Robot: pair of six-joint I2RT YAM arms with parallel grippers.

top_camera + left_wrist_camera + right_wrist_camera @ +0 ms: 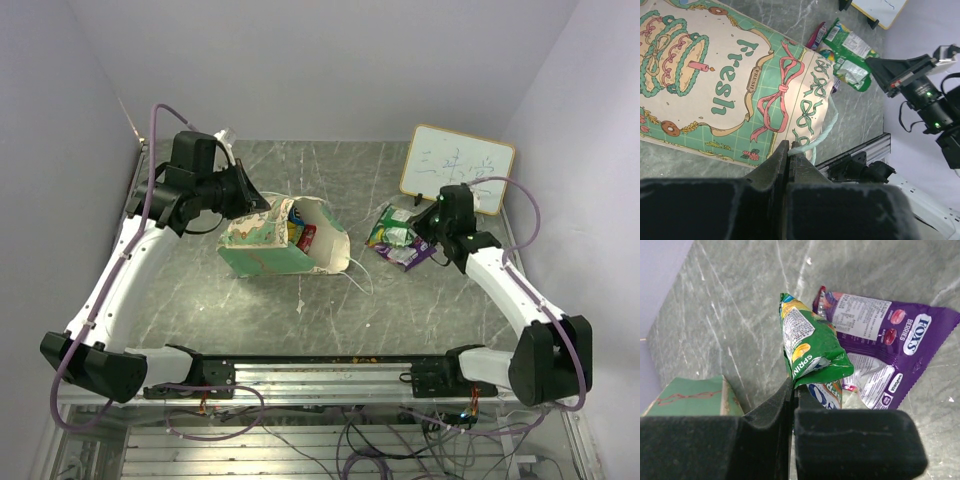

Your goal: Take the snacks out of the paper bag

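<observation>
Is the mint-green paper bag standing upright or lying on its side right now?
Lying on its side. The mint-green paper bag rests flat on the table, its open mouth facing right, packets visible inside.

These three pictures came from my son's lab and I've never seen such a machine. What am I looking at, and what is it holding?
Two white-and-black robot arms are bolted at the near edge of a grey marbled table. One picture looks down from above and behind them. The other two come from cameras on each wrist, so the dark shapes at the bottom are that arm's own fingers.

On the table lies a mint-green paper bag on its side, its mouth open with packets visible inside. The left claw is shut on the bag's thin string handle. The right claw pinches a glossy green candy packet, above a purple candy packet lying flat on the table. A yellow-framed whiteboard stands at the back.
</observation>
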